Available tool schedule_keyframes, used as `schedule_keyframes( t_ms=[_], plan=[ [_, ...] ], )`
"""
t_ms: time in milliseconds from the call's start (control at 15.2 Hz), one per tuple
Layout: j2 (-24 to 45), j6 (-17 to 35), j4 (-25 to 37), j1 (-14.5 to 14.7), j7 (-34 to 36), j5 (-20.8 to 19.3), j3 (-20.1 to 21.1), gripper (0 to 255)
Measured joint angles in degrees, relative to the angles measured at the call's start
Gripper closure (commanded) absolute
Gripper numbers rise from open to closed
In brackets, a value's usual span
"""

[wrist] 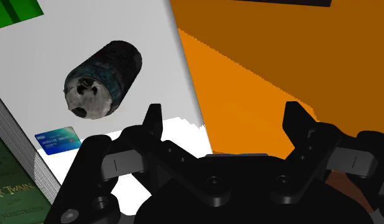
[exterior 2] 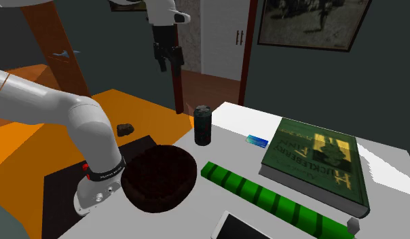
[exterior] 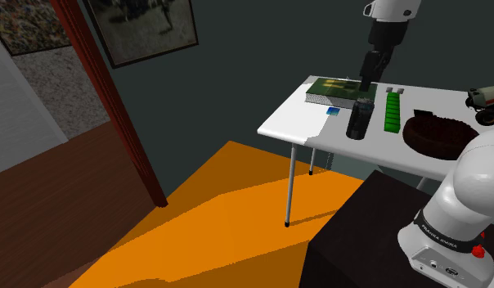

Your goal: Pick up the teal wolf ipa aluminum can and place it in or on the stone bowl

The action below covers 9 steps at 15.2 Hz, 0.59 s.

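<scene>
- Pincer (exterior: 366, 84) (exterior 2: 168, 64) (wrist: 224, 121) hangs above the counter (exterior: 290, 124) with its two black fingers (wrist: 152, 122) spread apart, pinching nothing. In the wrist view we see the counter's edge and the orange floor (wrist: 248, 70) between them.
- We find the can (exterior: 359, 119) (exterior 2: 203, 125) (wrist: 103, 79) upright on the counter below the pincer. It is dark with teal patches and a pale grey top. It stands off to one side of the fingers, which do not touch it.
- We see the dark brown bowl (exterior: 437, 135) (exterior 2: 159, 178) on the counter, near the can but apart from it. Its hollow faces up, and its dark inner wall shows down to the bottom.
- We note a green ridged bar (exterior: 392, 110) (exterior 2: 271, 200) lying flat between the bowl and a green hardback book (exterior: 334, 90) (exterior 2: 319, 159) (wrist: 13, 184).
- A small blue card (exterior: 332, 110) (exterior 2: 256, 141) (wrist: 58, 140) lies just beside the book, between it and the can.
- We see the can close to the counter's long edge, with the orange floor beyond that edge.
- In the shoulder view, a white stretch of counter runs from the card out to the corner above the thin metal leg (exterior: 291, 184).
- We see the black stand (exterior: 352, 245) just beside the counter, on the bowl's side.
</scene>
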Motion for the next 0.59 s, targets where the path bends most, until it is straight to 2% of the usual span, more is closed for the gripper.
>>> schedule_keyframes(
  t_ms=[198, 594],
  plan=[
    [0.2, 1.8, -1.1, -0.6, -0.9, -0.6, -1.4, 0],
    [3.9, 12.0, -5.0, -3.2, -5.5, -3.2, -8.7, 0]
  ],
)
